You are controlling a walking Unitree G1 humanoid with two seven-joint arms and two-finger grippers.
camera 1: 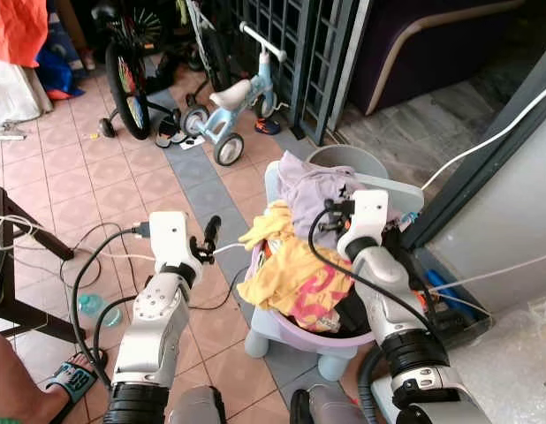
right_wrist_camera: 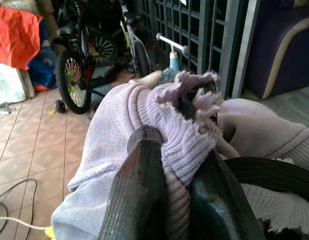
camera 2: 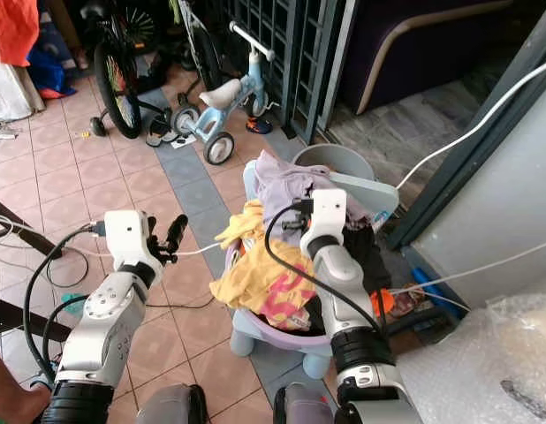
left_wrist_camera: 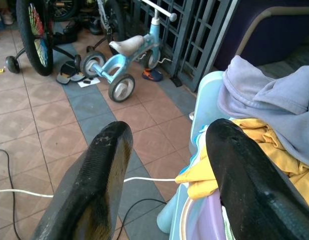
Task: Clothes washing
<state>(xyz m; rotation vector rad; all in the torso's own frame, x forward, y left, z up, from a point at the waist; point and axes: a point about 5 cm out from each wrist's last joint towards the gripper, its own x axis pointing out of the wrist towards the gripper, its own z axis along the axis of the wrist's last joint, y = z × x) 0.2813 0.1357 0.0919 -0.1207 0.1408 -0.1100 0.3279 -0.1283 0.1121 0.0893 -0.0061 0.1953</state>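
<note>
On the small pale-blue plastic chair [camera 1: 266,329] in front of me, a lilac laundry basin [camera 1: 344,339] is sitting heaped with clothes. My right end effector [right_wrist_camera: 177,165] is reaching into the top of the heap, and its 2 black fingers [right_wrist_camera: 137,185] are pinching a ribbed cuff of the lavender sweater [right_wrist_camera: 119,145], the frayed knit bunching up between them. That sweater [camera 1: 313,185] is lying across the back of the pile, draped toward the chair's backrest. Below it a yellow garment [camera 1: 295,269] with a pink print is spilling over the basin's front rim, and dark clothing is lying to the right of it, partly hidden by my right arm.

My left end effector [camera 1: 210,232] is hanging in the air to the left of the chair, near the pile but apart from it, with its 2 fingers [left_wrist_camera: 102,175] spread wide and nothing between them. Through that gap I am seeing a white cable [left_wrist_camera: 69,186] running across the tiled floor [camera 1: 70,168].

A grey bucket [camera 1: 348,159] is standing just behind the chair. Farther back, a light-blue child's tricycle [camera 1: 229,102] and a black bicycle [camera 1: 127,75] are parked near a dark metal gate [camera 1: 291,44]. At my lower left, a person's foot in a sandal [camera 1: 72,380] is resting on the tiles.
</note>
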